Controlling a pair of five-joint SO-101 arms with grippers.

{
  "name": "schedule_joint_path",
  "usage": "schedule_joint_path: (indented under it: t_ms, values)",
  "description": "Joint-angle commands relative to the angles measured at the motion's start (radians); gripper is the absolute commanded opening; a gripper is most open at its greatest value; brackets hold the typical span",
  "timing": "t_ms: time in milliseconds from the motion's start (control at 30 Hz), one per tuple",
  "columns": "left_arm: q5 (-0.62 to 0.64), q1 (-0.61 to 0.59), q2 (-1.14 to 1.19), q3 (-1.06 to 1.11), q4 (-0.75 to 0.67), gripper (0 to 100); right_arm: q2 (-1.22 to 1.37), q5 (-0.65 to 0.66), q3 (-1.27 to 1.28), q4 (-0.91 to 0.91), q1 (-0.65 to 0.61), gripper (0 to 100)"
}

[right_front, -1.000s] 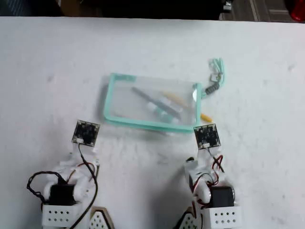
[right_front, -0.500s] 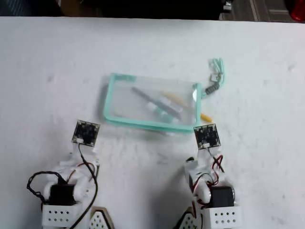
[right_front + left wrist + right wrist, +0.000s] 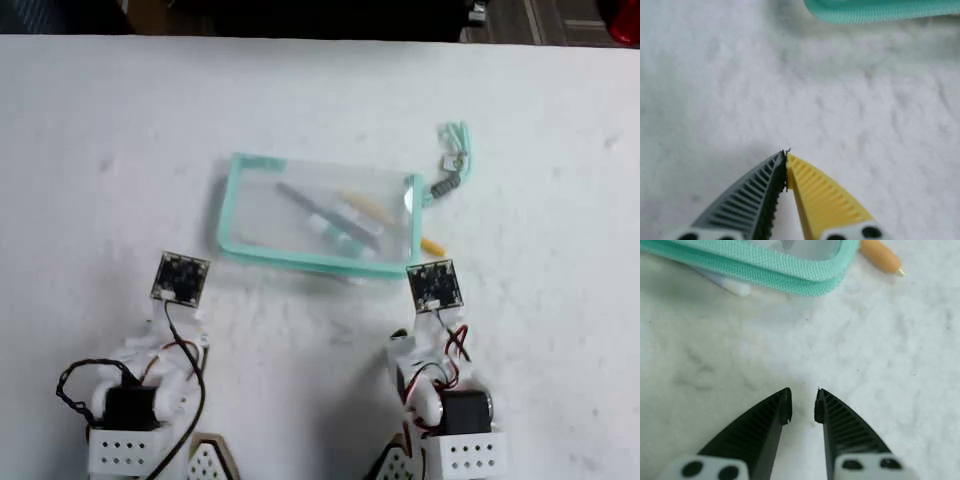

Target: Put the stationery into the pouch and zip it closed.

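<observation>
A clear pouch with a teal fabric rim lies flat mid-table, holding a grey pen, a yellow pen and some white pieces. An orange-yellow pen end pokes out at the pouch's right corner, and it appears again as the pen end in the right wrist view. The zip pull with its teal strap lies off the far right corner. My left gripper is shut and empty, hovering over bare table short of the pouch rim. My right gripper stands slightly open and empty, just short of the rim.
A small white piece sticks out from under the pouch's near edge. Both arms sit at the table's near edge, the left one and the right one. White table surface spreads all around the pouch.
</observation>
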Motion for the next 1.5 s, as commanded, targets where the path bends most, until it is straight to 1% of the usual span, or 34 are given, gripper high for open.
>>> schedule_joint_path:
  t_ms: [0, 333, 433, 533, 600, 833, 967, 1067, 1133, 1233, 1333, 1400, 1467]
  values:
    - [0.014, 0.015, -0.007, -0.003, 0.005, 2, -0.004, 0.008, 0.009, 0.007, -0.013, 7.7]
    - [0.014, 0.015, -0.007, -0.003, 0.002, 2, -0.005, 0.009, 0.009, -0.015, -0.013, 8.0]
    - [0.014, 0.015, -0.007, -0.003, -0.002, 2, -0.005, 0.009, 0.009, -0.116, -0.013, 8.0]
    - [0.014, 0.015, -0.007, -0.003, -0.057, 2, -0.005, 0.009, 0.009, -0.220, -0.013, 8.0]
    - [0.014, 0.015, -0.007, -0.003, -0.078, 2, -0.005, 0.006, 0.009, -0.251, -0.010, 8.0]
    - [0.011, 0.010, -0.007, -0.003, -0.074, 2, -0.005, 0.009, 0.009, -0.173, -0.012, 8.0]
    - [0.008, 0.015, -0.007, -0.003, -0.006, 2, -0.005, 0.009, 0.009, -0.157, -0.004, 8.0]
    - [0.008, 0.008, -0.007, -0.003, -0.008, 2, -0.005, 0.009, 0.009, -0.156, -0.004, 8.0]
    - [0.008, 0.005, -0.007, -0.011, -0.043, 2, -0.005, 0.009, 0.009, -0.156, -0.004, 8.0]
    - [0.008, -0.061, -0.007, -0.020, -0.106, 2, -0.007, 0.009, 0.009, -0.165, 0.036, 8.1]
    - [0.008, -0.193, -0.007, -0.084, -0.183, 2, -0.007, 0.009, 0.009, -0.236, 0.114, 8.1]
    - [0.008, -0.277, -0.007, -0.143, -0.261, 2, -0.007, 0.009, 0.009, -0.283, 0.182, 8.1]
    - [0.012, -0.329, -0.007, -0.189, -0.351, 2, -0.007, 0.009, 0.009, -0.325, 0.248, 8.1]
